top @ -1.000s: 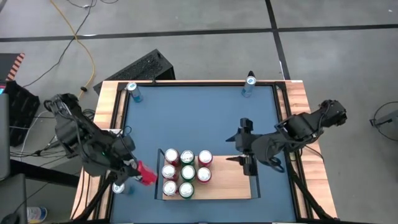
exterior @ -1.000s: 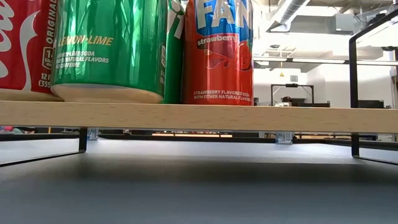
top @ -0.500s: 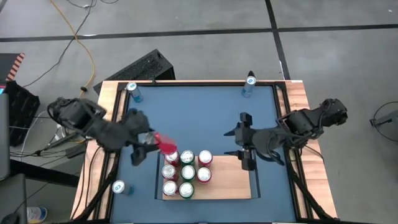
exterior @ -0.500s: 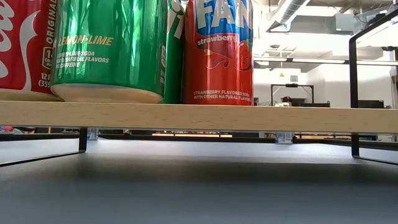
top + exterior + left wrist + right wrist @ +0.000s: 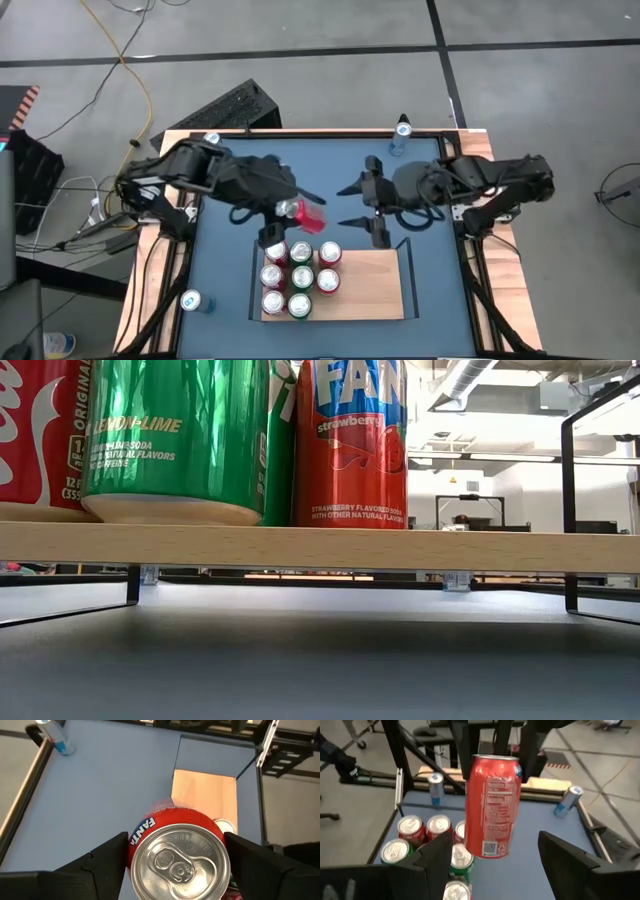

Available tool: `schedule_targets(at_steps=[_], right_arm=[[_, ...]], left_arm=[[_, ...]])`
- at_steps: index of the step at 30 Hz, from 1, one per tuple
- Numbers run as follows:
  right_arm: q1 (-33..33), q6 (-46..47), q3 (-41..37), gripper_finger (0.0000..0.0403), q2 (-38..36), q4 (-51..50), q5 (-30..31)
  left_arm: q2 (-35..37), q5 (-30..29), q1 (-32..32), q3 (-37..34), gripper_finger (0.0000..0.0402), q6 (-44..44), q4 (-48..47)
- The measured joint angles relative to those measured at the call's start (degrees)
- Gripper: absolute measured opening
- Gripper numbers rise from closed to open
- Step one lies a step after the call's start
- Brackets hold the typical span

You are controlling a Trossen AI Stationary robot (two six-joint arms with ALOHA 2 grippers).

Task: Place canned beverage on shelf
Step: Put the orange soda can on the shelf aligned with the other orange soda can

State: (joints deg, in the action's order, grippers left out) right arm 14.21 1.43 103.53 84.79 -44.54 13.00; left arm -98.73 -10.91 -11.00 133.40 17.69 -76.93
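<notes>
Blue tabletop point(image 5: 330, 180) mid-frame, yellow cable point(image 5: 135, 75) on grey floor upper left, black box point(image 5: 225, 108) behind the table's upper-left edge

Red can point(image 5: 311, 214), light-wood shelf point(image 5: 368, 287), blue tabletop point(image 5: 330, 170), dark fingers point(image 5: 98, 861)
</notes>
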Motion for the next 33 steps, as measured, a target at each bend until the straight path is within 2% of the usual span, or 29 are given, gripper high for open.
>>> schedule_targets(at_steps=[6, 10, 20, 25, 33], right_arm=[[-1.7, 0.0, 0.0, 0.0277, 2.4, 0.6, -5.5], [-2.0, -0.2, 0.0, 0.0288, 4.7, 0.5, -5.6], [-5.0, -0.3, 0.0, 0.035, 7.9, 3.3, -5.8], [-6.3, -0.6, 0.0, 0.0354, 7.1, 4.2, -3.8], [-7.3, -1.9, 0.0, 0.0353, 6.2, 5.8, -4.1]], left_arm=[[-0.8, -0.4, 1.9, 0.0, 0.0282, -1.2, 1.9], [-0.7, -0.6, 2.3, -0.1, 0.0282, -1.2, 3.5], [-0.7, -2.6, 2.3, -0.2, 0.0282, -0.7, 2.3], [-0.7, -2.0, 2.1, -0.2, 0.0282, -0.2, 4.0], [-0.7, -2.0, 2.1, -0.2, 0.0282, -0.8, 6.0]])
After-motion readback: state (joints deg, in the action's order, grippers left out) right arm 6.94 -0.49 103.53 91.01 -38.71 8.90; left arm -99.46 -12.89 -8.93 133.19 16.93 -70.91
